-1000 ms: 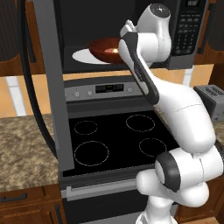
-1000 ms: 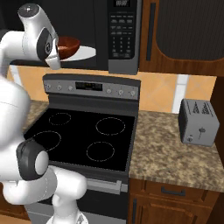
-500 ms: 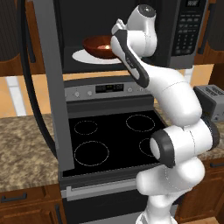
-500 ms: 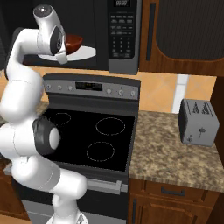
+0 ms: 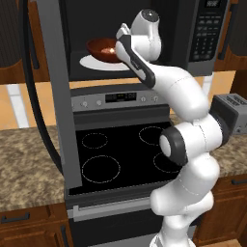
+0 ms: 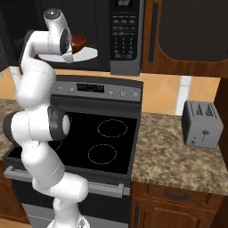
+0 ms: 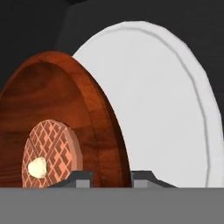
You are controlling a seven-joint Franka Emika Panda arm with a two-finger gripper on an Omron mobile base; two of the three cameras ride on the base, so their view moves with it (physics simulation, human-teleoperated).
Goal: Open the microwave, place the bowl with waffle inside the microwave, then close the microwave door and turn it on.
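The microwave [image 5: 202,34] hangs over the stove, and its door [image 5: 62,106] is swung wide open to the left. Inside the cavity, the reddish-brown bowl [image 5: 100,48] sits low over the white turntable plate [image 5: 96,63]. My gripper [image 5: 117,47] reaches into the cavity from the right and is shut on the bowl's near rim. In the hand view the two fingertips straddle that rim, with the gripper [image 7: 111,177] at the bottom edge. The bowl [image 7: 74,100] holds the waffle [image 7: 51,146], which has a pale lump on it. The plate [image 7: 166,109] lies behind the bowl. The bowl [image 6: 80,42] also shows past my hand.
The keypad [image 6: 124,31] is on the microwave's right side. A black-topped stove [image 5: 120,149] lies below, and granite counters flank it. A grey toaster [image 6: 202,124] stands on the right counter. The open door juts out over the stove's left side.
The arm has stretched further into the microwave, carrying the bowl inward and left over the turntable plate. The door has stayed open.
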